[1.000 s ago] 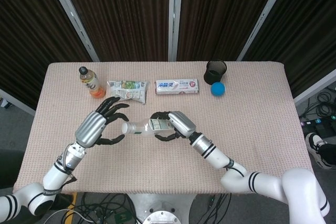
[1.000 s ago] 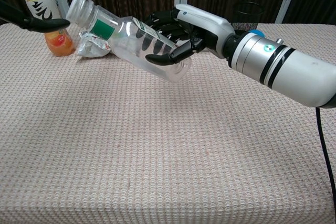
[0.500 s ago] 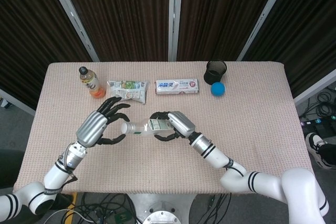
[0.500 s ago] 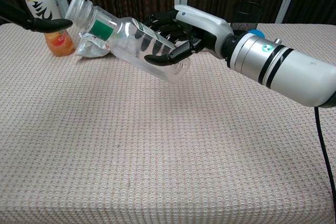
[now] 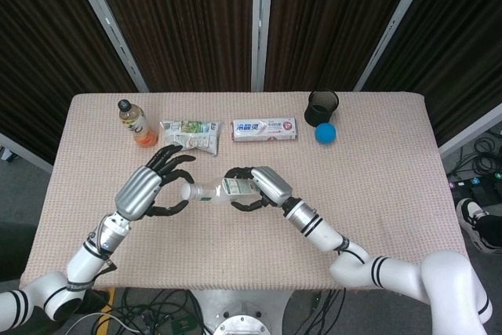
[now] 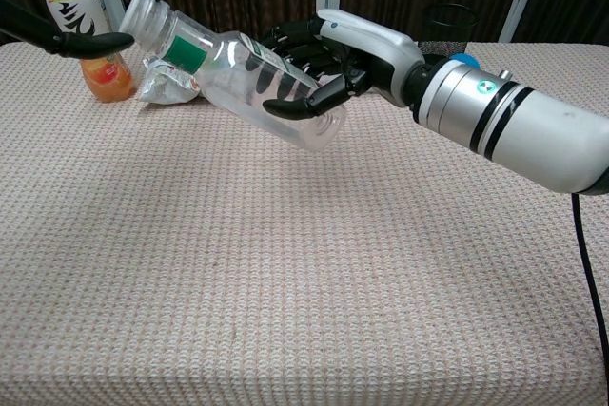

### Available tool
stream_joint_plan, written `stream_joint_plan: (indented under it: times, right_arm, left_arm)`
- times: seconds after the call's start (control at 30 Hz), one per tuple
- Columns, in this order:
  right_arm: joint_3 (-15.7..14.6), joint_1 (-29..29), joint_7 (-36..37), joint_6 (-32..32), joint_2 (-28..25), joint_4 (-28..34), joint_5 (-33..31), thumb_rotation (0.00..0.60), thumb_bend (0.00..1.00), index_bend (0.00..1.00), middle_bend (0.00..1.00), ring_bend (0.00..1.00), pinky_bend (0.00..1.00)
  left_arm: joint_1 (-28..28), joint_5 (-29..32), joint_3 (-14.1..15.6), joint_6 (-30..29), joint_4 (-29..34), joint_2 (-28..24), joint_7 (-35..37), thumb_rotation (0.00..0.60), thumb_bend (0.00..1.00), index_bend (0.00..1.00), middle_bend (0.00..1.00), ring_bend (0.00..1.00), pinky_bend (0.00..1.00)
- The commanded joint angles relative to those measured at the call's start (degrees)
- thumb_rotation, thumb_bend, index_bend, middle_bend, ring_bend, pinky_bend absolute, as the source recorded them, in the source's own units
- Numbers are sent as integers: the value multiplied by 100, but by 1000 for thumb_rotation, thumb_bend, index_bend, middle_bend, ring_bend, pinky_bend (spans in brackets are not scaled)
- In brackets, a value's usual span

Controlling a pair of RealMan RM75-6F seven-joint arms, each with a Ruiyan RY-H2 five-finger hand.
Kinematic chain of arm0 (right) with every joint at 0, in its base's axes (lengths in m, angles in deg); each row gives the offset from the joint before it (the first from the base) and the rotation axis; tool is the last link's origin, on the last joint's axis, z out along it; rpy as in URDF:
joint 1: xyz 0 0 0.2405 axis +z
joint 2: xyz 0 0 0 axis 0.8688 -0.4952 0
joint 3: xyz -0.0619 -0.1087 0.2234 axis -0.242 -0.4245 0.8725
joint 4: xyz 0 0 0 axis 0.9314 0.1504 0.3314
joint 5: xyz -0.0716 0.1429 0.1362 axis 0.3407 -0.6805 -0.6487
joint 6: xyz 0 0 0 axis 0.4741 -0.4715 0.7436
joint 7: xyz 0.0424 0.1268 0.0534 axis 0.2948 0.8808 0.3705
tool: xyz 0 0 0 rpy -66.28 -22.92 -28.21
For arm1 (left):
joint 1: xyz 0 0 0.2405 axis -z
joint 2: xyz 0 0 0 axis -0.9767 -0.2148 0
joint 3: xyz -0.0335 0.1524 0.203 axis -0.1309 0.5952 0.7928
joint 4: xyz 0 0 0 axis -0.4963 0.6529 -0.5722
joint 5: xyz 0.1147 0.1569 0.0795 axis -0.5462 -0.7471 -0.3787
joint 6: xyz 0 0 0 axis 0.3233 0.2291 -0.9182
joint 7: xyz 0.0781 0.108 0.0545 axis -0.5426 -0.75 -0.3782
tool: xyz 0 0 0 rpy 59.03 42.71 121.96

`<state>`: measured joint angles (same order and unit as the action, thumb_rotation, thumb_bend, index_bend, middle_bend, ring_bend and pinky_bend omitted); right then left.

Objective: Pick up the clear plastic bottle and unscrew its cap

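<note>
While held clear of the worktop (image 5: 392, 194), lies tilted the clear plastic bottle (image 6: 243, 78), its white cap (image 6: 145, 11) raised toward the robot's left and its base lower toward the right. Wrapped around the bottle's lower body, the right hand (image 6: 328, 59), with dark fingers (image 6: 295, 104) curled under and over it in a firm hold. In the head view, sits near the middle of the worktop the same bottle (image 5: 216, 190), between the two hands. Just beside the cap, half open and holding nothing, the left hand (image 5: 149, 186); cupped around the cap end without plainly closing on it, its fingers (image 5: 174, 164). In the chest view, shows parts of the fingers and the dark thumb of that hand (image 6: 90, 43), reaching in from the left edge, right at the cap; cannot tell whether touching or just short of it. Around the neck of the bottle, a green label band (image 6: 186, 49). Along the far edge of the worktop, standing upright at the left, an orange drink bottle (image 5: 133, 123); beside it a crumpled snack packet (image 5: 188, 132); further right a flat toothpaste box (image 5: 264, 129); then a black mesh cup (image 5: 321, 106) with a blue ball (image 5: 325, 132) just in front of it. Behind the worktop, dark curtains (image 5: 188, 21).
</note>
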<state>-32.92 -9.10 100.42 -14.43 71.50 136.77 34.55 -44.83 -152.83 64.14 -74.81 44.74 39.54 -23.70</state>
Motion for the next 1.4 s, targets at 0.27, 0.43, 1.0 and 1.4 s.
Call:
stream_joint_plan:
  times: [0.27, 0.43, 1.0, 1.4]
  right_arm:
    - [-14, 5, -10, 6, -15, -31, 10, 600, 698, 701, 583, 489, 542]
    - [-28, 0, -42, 16, -18, -63, 5, 600, 698, 702, 583, 489, 542]
    - [-199, -216, -1254, 292, -1025, 269, -186, 600, 698, 702, 582, 489, 542]
    - [-171, -121, -2715, 630, -856, 374, -551, 600, 698, 701, 581, 489, 542]
  left_arm:
    - [3, -24, 0, -31, 13, -34, 117, 600, 355, 503, 171, 26, 44]
    - [-3, -47, 16, -44, 23, -86, 165, 600, 354, 503, 171, 26, 44]
    - [-100, 1384, 242, 1176, -193, -92, -2415, 600, 355, 501, 171, 26, 25]
    - [94, 1977, 153, 1715, -81, 257, -2859, 600, 185, 330, 158, 26, 32]
